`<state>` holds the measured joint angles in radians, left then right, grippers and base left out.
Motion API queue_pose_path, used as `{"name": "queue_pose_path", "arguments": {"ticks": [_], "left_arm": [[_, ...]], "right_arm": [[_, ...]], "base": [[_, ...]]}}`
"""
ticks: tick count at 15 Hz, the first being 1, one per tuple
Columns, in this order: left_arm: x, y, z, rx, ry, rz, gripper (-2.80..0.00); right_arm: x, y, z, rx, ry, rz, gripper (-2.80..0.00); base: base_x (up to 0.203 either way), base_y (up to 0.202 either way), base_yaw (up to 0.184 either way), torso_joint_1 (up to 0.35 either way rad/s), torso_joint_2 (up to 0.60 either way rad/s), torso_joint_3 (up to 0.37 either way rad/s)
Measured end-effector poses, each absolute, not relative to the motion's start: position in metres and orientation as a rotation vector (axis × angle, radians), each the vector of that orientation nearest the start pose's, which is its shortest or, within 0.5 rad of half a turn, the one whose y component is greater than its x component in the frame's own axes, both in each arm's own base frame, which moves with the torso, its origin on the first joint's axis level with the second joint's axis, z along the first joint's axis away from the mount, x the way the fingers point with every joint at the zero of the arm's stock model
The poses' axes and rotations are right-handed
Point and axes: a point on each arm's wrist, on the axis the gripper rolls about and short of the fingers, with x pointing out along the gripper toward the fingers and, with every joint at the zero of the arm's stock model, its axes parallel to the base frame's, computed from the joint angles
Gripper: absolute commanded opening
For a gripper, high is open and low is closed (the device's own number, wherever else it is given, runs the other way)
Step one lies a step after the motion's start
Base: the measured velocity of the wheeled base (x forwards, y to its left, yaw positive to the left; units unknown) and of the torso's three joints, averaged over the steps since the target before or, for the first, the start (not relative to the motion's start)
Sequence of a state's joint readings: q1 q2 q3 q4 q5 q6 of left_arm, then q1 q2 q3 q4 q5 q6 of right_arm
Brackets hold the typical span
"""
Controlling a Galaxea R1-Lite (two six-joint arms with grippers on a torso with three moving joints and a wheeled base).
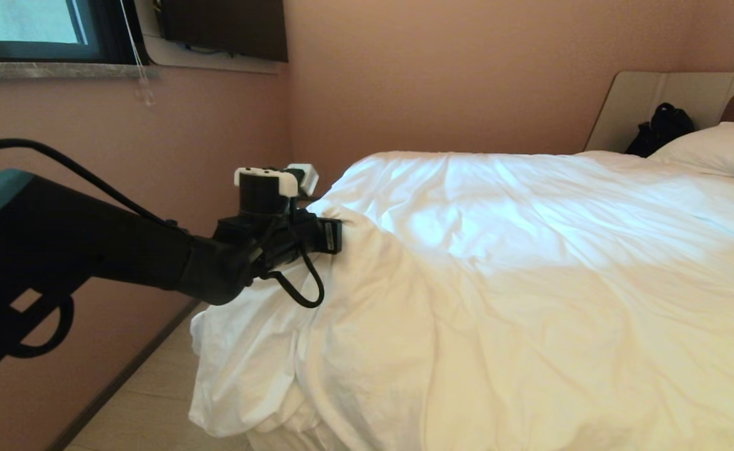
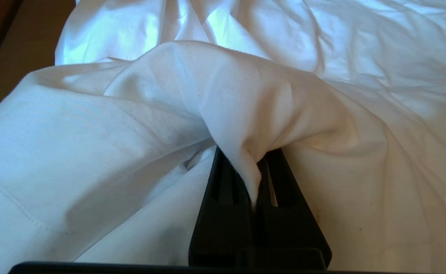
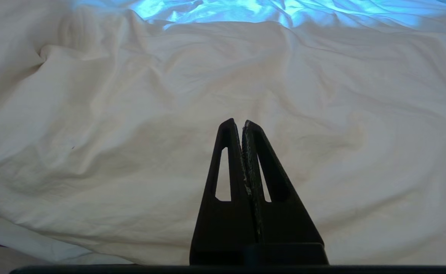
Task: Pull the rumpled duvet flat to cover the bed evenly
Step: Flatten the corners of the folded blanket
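The duvet (image 2: 245, 114) is caught in your left hand (image 2: 255, 182), whose fingers are clenched on a pinch of its cover, so the fold rises out of the jaws like a small tent. In the head view that hand (image 1: 332, 235) sits at the bed's (image 1: 354, 441) near left corner, where the quilt bunches and spills over the edge toward the floor (image 1: 153, 401). You are in the pulling step: the grip is made, the spreading is not done. Next, I judge, you need to draw the held corner outward and along the left edge until the heap flattens, keeping tension gentle so the cloth does not slip. Your right hand (image 3: 242, 125) hangs clenched and empty at the bed's near side, short of the duvet's broad middle, which lies creased toward the pillow (image 1: 718, 150).
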<state>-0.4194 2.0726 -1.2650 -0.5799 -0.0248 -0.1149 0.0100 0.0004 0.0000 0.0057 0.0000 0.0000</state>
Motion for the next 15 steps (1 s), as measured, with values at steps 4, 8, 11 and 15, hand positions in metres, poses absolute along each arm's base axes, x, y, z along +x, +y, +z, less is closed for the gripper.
{"name": "queue_pose_path", "arguments": {"ticks": [4,8,11,15], "left_arm": [[0.386,-0.175,0.15,-0.045,0.322,-0.416,-0.9],[0.382,-0.174,0.128,0.009,0.38,-0.423,0.0],[0.373,-0.171,0.111,0.045,0.433,-0.425,0.0],[0.356,-0.163,0.122,0.037,0.423,-0.424,0.0]], "right_arm": [[-0.023,0.0,0.075,0.0,0.006,0.01,-2.8],[-0.023,0.0,0.075,0.0,0.006,0.01,-2.8],[-0.023,0.0,0.075,0.0,0.007,0.01,-2.8],[-0.023,0.0,0.075,0.0,0.006,0.01,-2.8]], "base": [[0.0,0.0,0.0,0.0,0.0,0.0],[0.0,0.0,0.0,0.0,0.0,0.0],[0.0,0.0,0.0,0.0,0.0,0.0],[0.0,0.0,0.0,0.0,0.0,0.0]]}}
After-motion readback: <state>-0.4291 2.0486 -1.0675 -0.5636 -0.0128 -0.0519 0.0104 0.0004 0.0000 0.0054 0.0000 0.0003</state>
